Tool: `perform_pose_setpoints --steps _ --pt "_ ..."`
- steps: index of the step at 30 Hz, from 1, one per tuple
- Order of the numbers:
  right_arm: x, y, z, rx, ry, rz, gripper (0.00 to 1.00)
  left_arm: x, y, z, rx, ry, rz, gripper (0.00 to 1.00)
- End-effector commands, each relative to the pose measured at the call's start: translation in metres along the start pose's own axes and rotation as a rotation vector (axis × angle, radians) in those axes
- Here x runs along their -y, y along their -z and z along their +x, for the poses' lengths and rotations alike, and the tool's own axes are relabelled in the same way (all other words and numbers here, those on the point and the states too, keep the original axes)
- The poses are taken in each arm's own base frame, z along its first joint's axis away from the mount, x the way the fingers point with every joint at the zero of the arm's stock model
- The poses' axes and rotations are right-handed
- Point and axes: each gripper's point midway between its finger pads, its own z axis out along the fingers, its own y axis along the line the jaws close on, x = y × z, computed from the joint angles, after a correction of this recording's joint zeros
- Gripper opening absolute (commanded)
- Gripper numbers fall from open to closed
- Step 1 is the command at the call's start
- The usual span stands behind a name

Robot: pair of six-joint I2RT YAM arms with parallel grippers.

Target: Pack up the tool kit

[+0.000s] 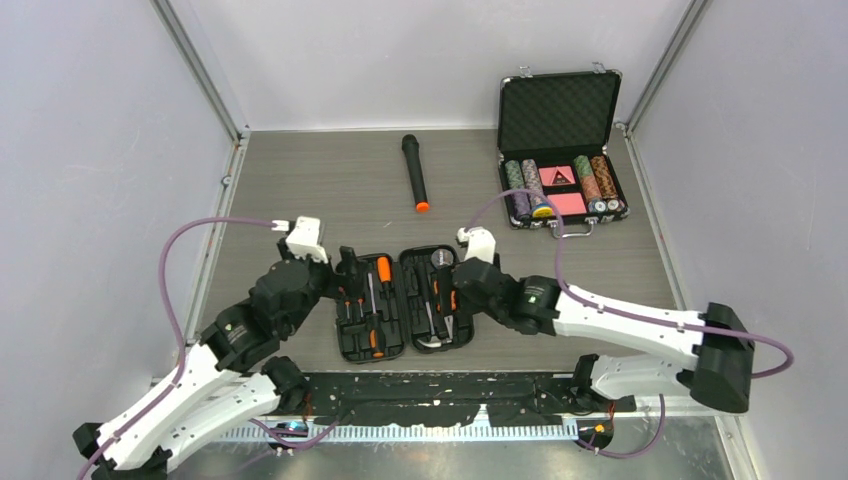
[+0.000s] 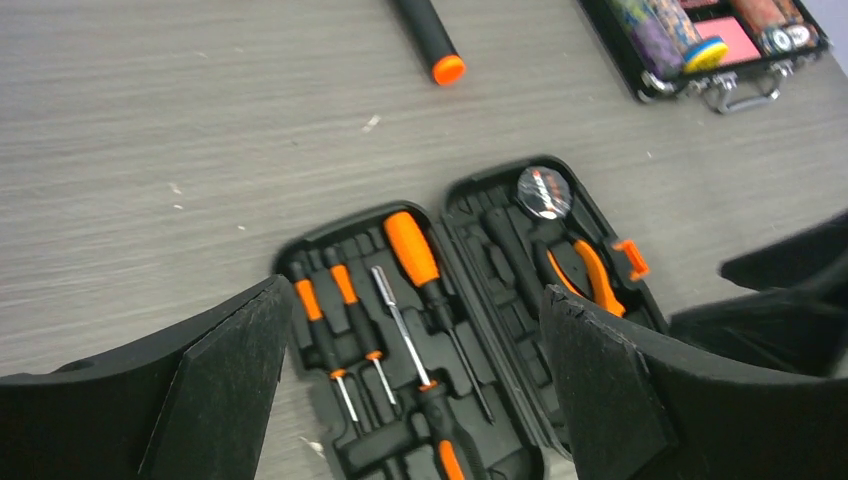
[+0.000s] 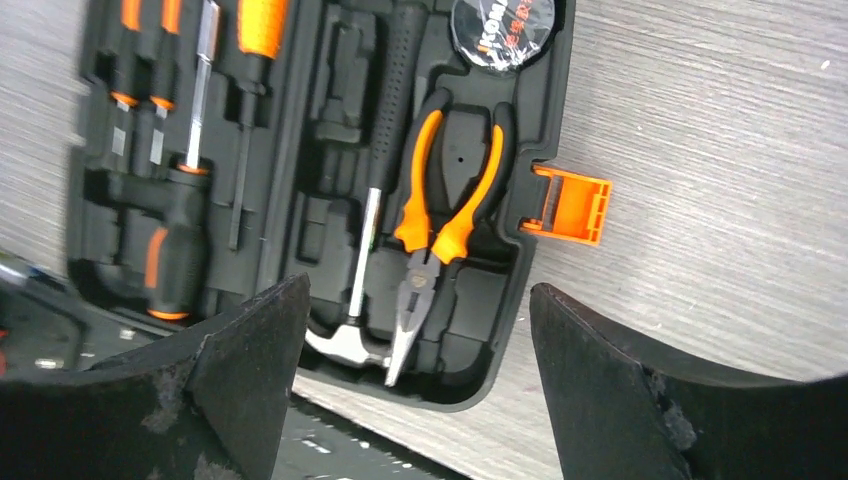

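One tool kit (image 1: pixel 404 300) open: four screwdrivers (image 2: pixel 412 247), one pliers (image 3: pixel 432 240), one hammer (image 3: pixel 345 345). Left pincer (image 2: pixel 415 300) spread, right pincer (image 3: pixel 418 290) spread, both empty.

We see the tool kit (image 3: pixel 335 215) as matt black moulded plastic, its pliers (image 3: pixel 412 210) gripped in smooth glossy orange, its hammer (image 3: pixel 367 240) shiny bare metal at the neck and head, the counter (image 3: pixel 720 150) a dull grey wood-grain, and the pads (image 3: pixel 245 350) of the right pincer (image 3: pixel 417 290) rough and scuffed.

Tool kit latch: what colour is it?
Orange. The latch sticks out from the edge of the black tool kit; the right wrist view shows it best.
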Motion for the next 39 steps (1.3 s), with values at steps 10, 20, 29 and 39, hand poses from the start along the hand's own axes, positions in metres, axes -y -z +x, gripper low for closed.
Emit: perform_pose_setpoints --steps 10,20,29,39 --pt "-0.005 -0.047 0.033 -0.126 0.275 0.005 0.72 0.044 -0.024 0.039 -0.179 0.144 0.123 0.94" --pt "0.023 -0.053 0.052 -0.197 0.371 0.111 0.65 0.062 -0.044 0.083 -0.347 0.171 0.134 0.94" --pt "0.03 -0.049 0.062 -0.225 0.372 0.108 0.56 0.064 -0.053 0.096 -0.394 0.157 0.115 0.95" --pt "0.049 -0.051 0.082 -0.296 0.447 0.193 0.42 0.069 -0.06 0.113 -0.463 0.176 0.108 0.94"
